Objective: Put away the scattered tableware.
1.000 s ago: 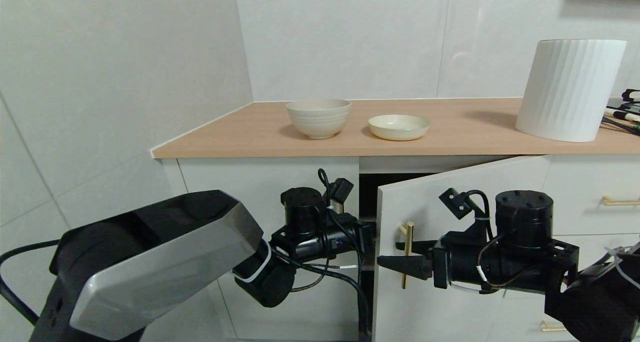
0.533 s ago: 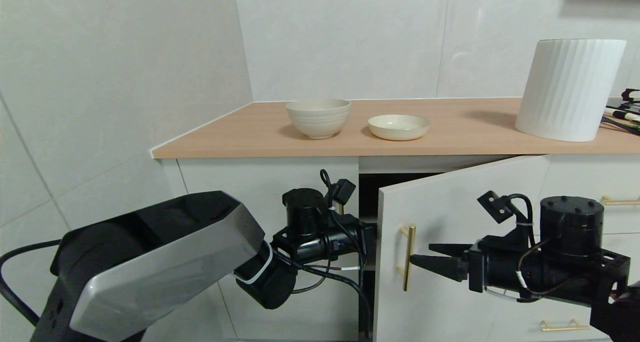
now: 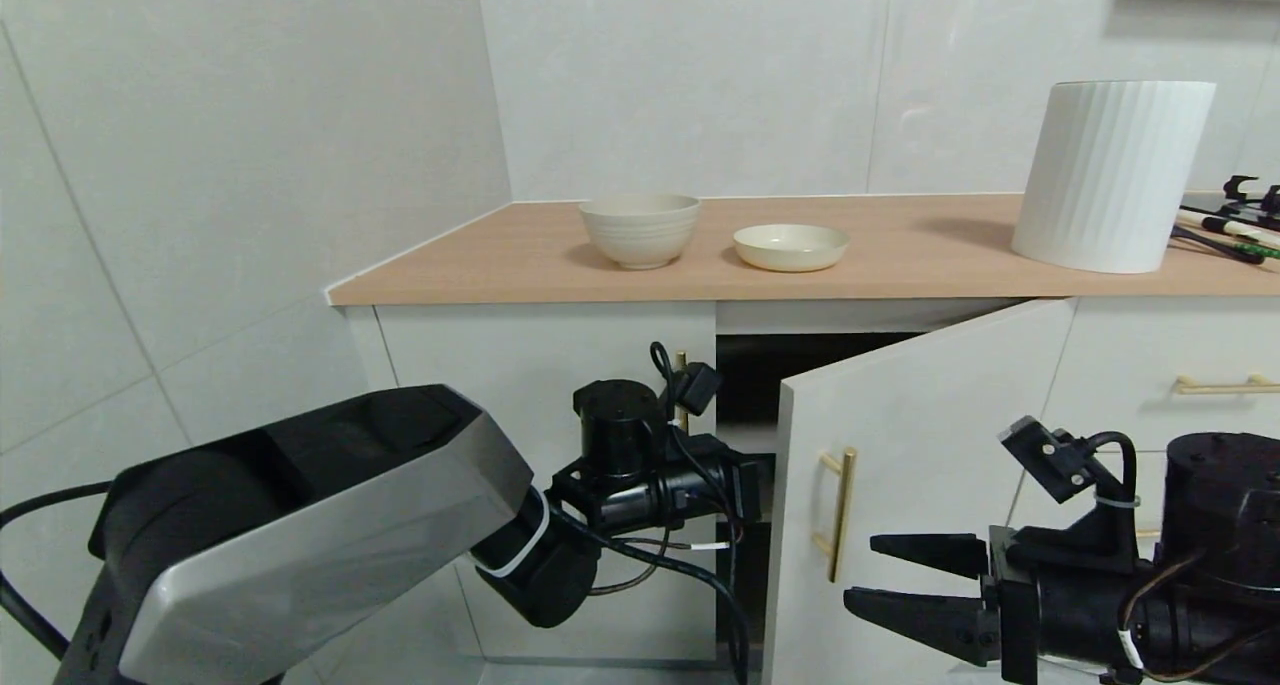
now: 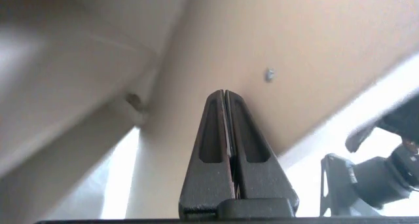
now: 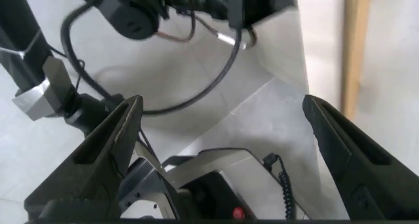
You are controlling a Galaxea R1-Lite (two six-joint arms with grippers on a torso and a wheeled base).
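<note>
One bowl point(image 3: 640, 230) beside shallow dish point(image 3: 791, 247)

White ribbed cylinder point(image 3: 1115, 175) on wooden countertop point(image 3: 920, 253), white tiled wall point(image 3: 680, 85)

Left end effector point(image 4: 224, 101) closed tight, right end effector point(image 3: 862, 570) spread apart.

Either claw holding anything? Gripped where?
Nothing held. Right claw is open beside the door handle, nothing between its fingers; left claw is shut with nothing in it.
</note>
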